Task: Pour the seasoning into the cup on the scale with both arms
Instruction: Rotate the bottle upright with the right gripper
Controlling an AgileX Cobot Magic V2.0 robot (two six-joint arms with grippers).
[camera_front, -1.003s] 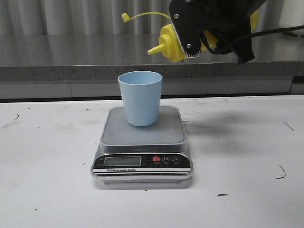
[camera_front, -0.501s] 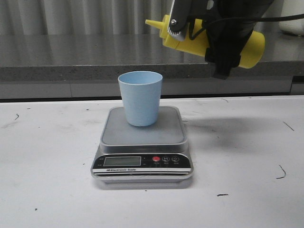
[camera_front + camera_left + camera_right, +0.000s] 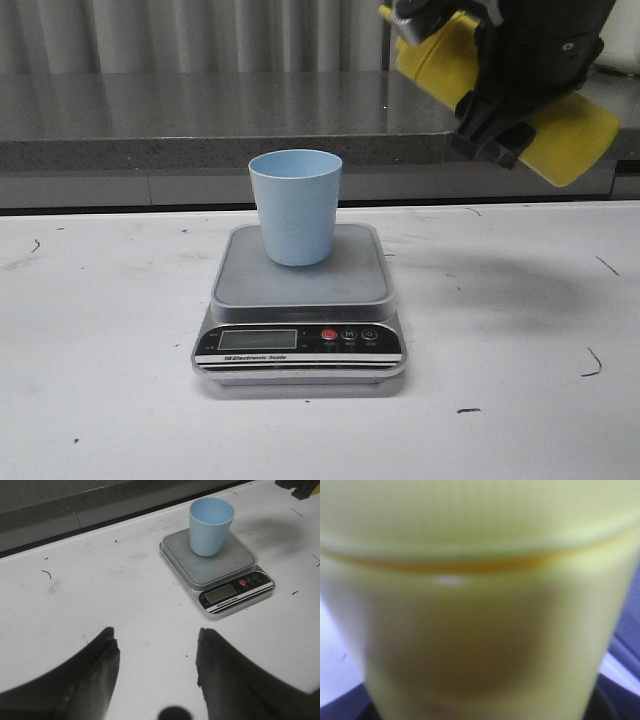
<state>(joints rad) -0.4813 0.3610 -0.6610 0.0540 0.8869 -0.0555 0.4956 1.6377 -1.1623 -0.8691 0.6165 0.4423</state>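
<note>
The light blue cup (image 3: pixel 295 205) stands upright on the silver-grey scale (image 3: pixel 300 295) at the table's middle. Both also show in the left wrist view, the cup (image 3: pixel 211 526) on the scale (image 3: pixel 216 567). My right gripper (image 3: pixel 510 90) is shut on the yellow seasoning bottle (image 3: pixel 575 130) and holds it high, right of the cup, tilted with its base down to the right. Its nozzle is out of view. The bottle (image 3: pixel 480 605) fills the right wrist view. My left gripper (image 3: pixel 157 647) is open and empty above the table, well away from the scale.
A grey counter ledge (image 3: pixel 150 140) and corrugated wall run behind the white table (image 3: pixel 100 330). Small dark marks dot the table surface.
My right gripper has swung the bottle down and to the right, turning its nozzle upward and away from the cup. The cup and scale have not moved.
</note>
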